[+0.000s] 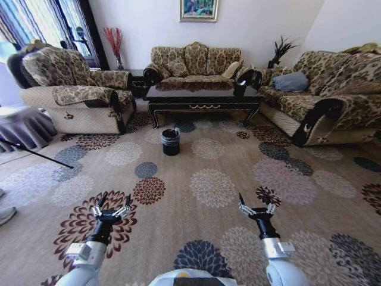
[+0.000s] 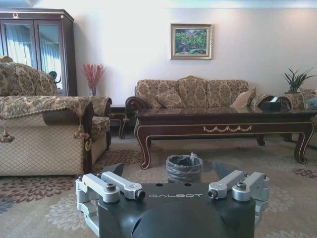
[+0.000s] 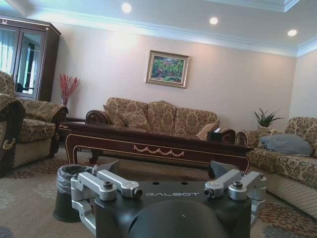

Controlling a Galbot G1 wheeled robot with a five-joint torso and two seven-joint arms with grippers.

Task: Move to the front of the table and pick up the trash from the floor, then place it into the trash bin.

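Floral carpet [image 1: 208, 185] runs ahead of both arms; the left gripper [image 1: 111, 207] and right gripper [image 1: 256, 207] hover high over it, jaws spread wide and empty. Well beyond them stands the bin [image 1: 171, 142], just before the table [image 1: 202, 101]. No trash is discernible on the floor; such scraps would likely be light and crushable, best pinched gently across the middle.

We see our left gripper [image 2: 168, 171] high over the flowered carpet [image 2: 44, 208], its fingers [image 2: 115, 169] spread apart with nothing between them. Well beyond it stands the trash bin [image 2: 184, 168], near the front of the table [image 2: 223, 128]. A sofa [image 2: 193, 94] sits behind the table.
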